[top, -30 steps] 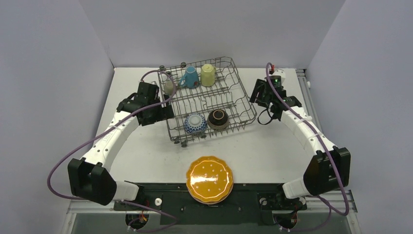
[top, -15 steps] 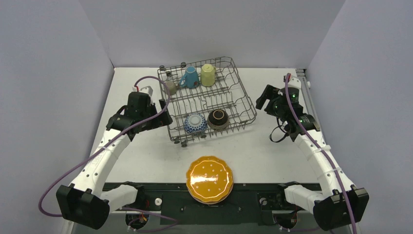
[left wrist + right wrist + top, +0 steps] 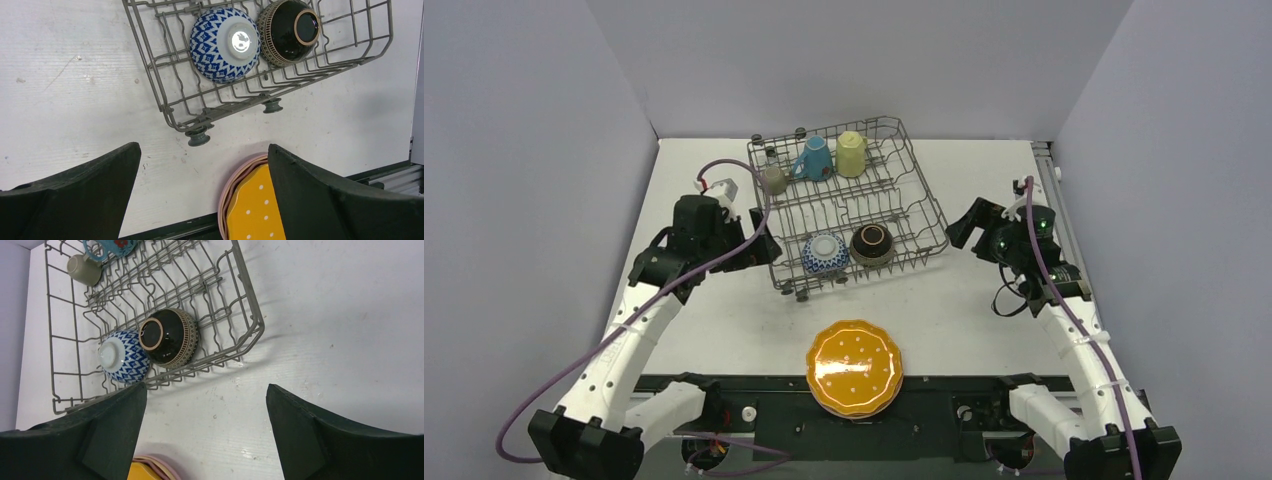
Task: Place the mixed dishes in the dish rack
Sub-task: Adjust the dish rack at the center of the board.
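Just beside left tool (image 3: 204,150), dish rack (image 3: 854,202).

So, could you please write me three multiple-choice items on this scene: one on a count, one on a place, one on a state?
1. How many mugs are in the rack? A one; B three; C five.
2. Where are the plates? A in the rack; B on the table at its near edge; C by the far wall.
3. How do the bowls lie? A bottoms up; B rims up; C one inside the other.
Key: 1 B, three stand in its far row; 2 B, they lie outside the rack, near the arms; 3 A, both foot rings face the cameras.
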{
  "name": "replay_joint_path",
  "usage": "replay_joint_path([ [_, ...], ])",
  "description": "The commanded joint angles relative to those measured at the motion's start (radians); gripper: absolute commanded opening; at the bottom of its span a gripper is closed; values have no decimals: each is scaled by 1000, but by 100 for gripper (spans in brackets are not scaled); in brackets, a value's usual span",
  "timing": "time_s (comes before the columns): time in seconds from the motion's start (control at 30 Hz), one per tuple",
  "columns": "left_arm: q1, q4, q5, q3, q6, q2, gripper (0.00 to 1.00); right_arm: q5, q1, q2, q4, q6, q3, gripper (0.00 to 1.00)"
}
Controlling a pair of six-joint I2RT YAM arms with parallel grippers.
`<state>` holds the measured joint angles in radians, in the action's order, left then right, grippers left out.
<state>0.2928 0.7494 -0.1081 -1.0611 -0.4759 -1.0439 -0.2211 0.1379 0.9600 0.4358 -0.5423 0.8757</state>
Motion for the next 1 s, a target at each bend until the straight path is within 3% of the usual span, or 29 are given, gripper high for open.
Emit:
replay_joint_path([
  [0.0,-1,22,-50,23,14,75,96,-69,-3,-103,-12,28,-25,84],
  [0.23,65,41,-53,95,-32,161,96,-62,59,-207,58,23,-60,84],
  [0.4,201,64,34,128,-97,195,96,52,222,-241,102,3,-74,83],
  [0.67,321,30,59,275,-215,252,100,149,409,-258,81,-72,-149,81],
  [0.97,538,-18,171,377,-399,260,85,352,669,-192,75,-133,-181,80],
])
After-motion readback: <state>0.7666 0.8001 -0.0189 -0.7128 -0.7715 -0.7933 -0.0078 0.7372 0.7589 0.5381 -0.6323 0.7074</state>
